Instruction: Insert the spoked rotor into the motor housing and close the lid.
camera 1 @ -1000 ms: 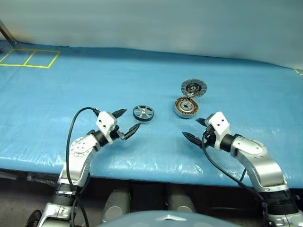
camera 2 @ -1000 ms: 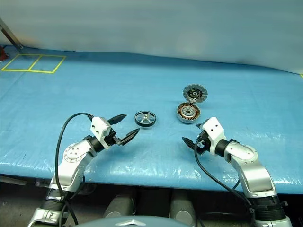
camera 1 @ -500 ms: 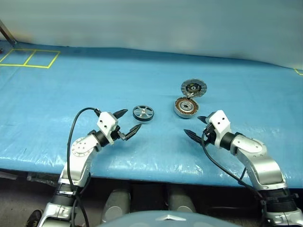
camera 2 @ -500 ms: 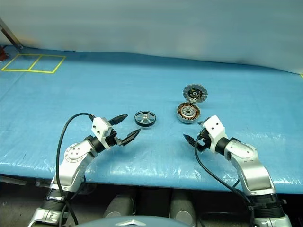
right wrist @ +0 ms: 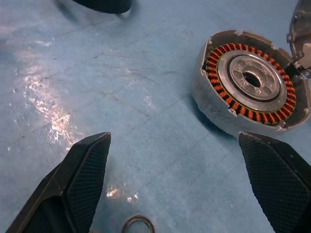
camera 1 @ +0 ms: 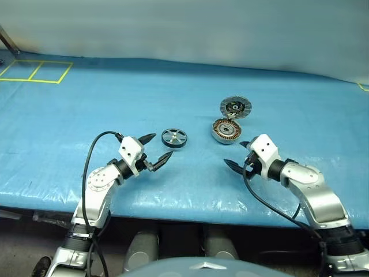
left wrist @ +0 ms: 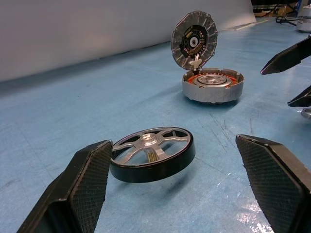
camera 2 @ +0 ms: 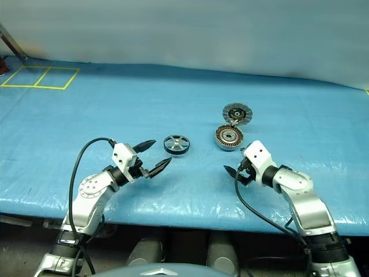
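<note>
Blue tarpaulin (camera 1: 86, 98) spread over the whole work surface, wrinkled and glossy toward the near edge, with yellow tape squares (camera 1: 36, 71) at the far left corner and a pale wall behind.

Motor housing (camera 1: 226, 131) taken as landmark: sits flat on the tarpaulin, right of centre, copper-orange windings ringing a silver hub with a dark hole, cup empty. Lid (camera 1: 236, 107) hinged up at the far edge of the housing, touching it there, tilted steeply with its ribbed grey face and dark centre turned toward the robot. Spoked rotor (camera 1: 174, 138) lies flat on the tarpaulin to the left of the housing, apart from it, dark outer ring around silver spokes and hub.

Left gripper (camera 1: 154, 152) hovers left of the housing and just on the near side of the rotor, jaws spread wide and holding nothing; in the left wrist view the rotor (left wrist: 152, 154) sits between the two black fingers (left wrist: 80, 189), not touched by either. Right gripper (camera 1: 236, 155) hangs on the near side of the housing, slightly to its right, jaws likewise spread wide and empty, pointed down toward the housing (right wrist: 251, 89). Small metal ring (right wrist: 138, 224) on the tarpaulin between the right fingers (right wrist: 77, 180), nearer the robot than the housing.
</note>
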Robot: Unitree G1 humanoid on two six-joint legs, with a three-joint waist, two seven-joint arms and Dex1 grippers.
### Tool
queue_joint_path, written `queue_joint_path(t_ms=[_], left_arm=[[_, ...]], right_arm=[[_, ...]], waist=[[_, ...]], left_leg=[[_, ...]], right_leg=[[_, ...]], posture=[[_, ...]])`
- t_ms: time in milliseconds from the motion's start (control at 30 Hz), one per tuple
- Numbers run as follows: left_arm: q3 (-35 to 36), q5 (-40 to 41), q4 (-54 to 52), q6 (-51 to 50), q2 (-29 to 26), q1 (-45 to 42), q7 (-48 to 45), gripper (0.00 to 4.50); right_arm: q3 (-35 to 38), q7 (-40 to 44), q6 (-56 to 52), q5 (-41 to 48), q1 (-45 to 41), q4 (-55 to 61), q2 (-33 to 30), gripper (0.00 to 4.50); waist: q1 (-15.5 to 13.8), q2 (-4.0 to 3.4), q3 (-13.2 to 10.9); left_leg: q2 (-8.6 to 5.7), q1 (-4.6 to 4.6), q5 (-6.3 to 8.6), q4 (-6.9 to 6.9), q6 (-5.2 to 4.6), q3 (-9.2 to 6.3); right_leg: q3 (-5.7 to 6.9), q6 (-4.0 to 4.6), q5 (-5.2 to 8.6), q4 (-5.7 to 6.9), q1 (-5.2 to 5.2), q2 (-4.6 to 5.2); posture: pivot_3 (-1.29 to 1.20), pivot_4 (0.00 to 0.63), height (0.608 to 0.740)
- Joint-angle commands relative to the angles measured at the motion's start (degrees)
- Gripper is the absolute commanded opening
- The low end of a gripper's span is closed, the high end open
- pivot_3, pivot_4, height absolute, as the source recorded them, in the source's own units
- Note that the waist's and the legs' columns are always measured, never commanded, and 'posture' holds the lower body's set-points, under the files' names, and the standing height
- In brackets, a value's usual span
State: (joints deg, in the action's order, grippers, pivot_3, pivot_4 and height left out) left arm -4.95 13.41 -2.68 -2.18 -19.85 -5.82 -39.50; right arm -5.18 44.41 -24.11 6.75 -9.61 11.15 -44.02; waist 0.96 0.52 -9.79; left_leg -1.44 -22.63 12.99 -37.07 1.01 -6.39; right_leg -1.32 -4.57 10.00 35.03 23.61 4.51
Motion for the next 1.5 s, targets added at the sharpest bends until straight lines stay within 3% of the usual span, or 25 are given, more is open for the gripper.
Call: queue_joint_path(t_ms=[33, 200, 367, 1033, 1133, 1267, 1367, 1500], left_arm=[[-0.35, -0.63, -1.34, 0.59, 0.10, -1.53, 0.16, 4.44], [-0.66, -0.99, -1.47, 1.11, 1.35, -0.85, 1.15, 4.44], [0.22, -1.25, -3.17, 1.32, 1.40, 2.36, 2.63, 4.44], [0.46, -1.51, -4.37, 1.17, 1.26, 4.08, 3.72, 4.44], [0.46, -1.61, -4.31, 1.19, 1.20, 3.99, 3.75, 4.44], [0.49, -1.68, -4.30, 1.15, 1.09, 3.83, 3.65, 4.44], [0.49, -1.71, -4.24, 1.20, 0.93, 3.86, 3.48, 4.44], [0.66, -1.70, -4.30, 1.08, 0.68, 3.77, 3.40, 4.44]], right_arm=[[-5.03, 7.56, 2.27, -4.69, -9.33, -2.69, -4.86, 4.42], [-14.07, 18.11, 5.98, -10.61, -23.99, -14.55, -5.78, 4.42], [-18.98, 21.84, 11.90, -14.91, -32.75, -28.15, -2.24, 4.42], [-18.91, 22.59, 18.10, -20.29, -37.83, -43.33, 5.10, 4.42], [-18.71, 21.95, 18.20, -20.58, -37.57, -45.47, 5.52, 3.81], [-17.41, 20.47, 17.37, -20.03, -36.37, -45.14, 6.34, 2.54], [-17.19, 20.68, 17.72, -19.82, -35.30, -44.23, 6.31, 2.54], [-16.22, 19.83, 16.89, -19.61, -32.49, -38.64, 5.99, 2.20]], waist=[[0.19, 0.01, -0.02], [-0.13, 0.05, -0.05], [0.37, 0.01, -0.11], [0.35, -0.01, -0.11], [0.34, -0.02, -0.10], [0.11, -0.02, -0.10], [0.26, -0.03, -0.08], [0.21, -0.03, -0.08]], left_leg=[[0.01, 0.01, 0.00, 0.00, 0.00, 0.02], [0.02, -0.02, 0.02, 0.12, -0.03, -0.09], [-0.04, -0.08, 0.12, 0.07, -0.14, 0.06], [-0.05, -0.04, 0.10, 0.05, -0.11, 0.03], [-0.05, -0.02, 0.10, 0.03, -0.11, 0.03], [-0.06, -0.01, 0.10, 0.02, -0.11, 0.01], [-0.06, -0.01, 0.10, 0.02, -0.11, 0.02], [-0.05, 0.04, 0.10, 0.02, -0.10, 0.00]], right_leg=[[0.00, 0.00, 0.00, 0.00, 0.01, 0.00], [0.09, 0.03, 0.02, -0.04, -0.02, 0.00], [0.05, -0.03, -0.02, -0.13, 0.06, 0.10], [0.06, -0.01, -0.05, -0.07, 0.03, 0.09], [0.05, -0.01, -0.05, -0.07, 0.00, 0.09], [0.06, -0.01, -0.05, -0.07, -0.03, 0.09], [0.06, -0.01, -0.06, -0.07, -0.03, 0.08], [0.06, 0.00, -0.06, -0.03, -0.07, 0.07]], posture=[[0.00, 0.150, 0.740], [0.00, 0.150, 0.740], [0.00, 0.150, 0.740], [0.00, 0.150, 0.740], [0.00, 0.150, 0.740], [0.00, 0.150, 0.740], [0.00, 0.150, 0.740], [0.00, 0.150, 0.740]])
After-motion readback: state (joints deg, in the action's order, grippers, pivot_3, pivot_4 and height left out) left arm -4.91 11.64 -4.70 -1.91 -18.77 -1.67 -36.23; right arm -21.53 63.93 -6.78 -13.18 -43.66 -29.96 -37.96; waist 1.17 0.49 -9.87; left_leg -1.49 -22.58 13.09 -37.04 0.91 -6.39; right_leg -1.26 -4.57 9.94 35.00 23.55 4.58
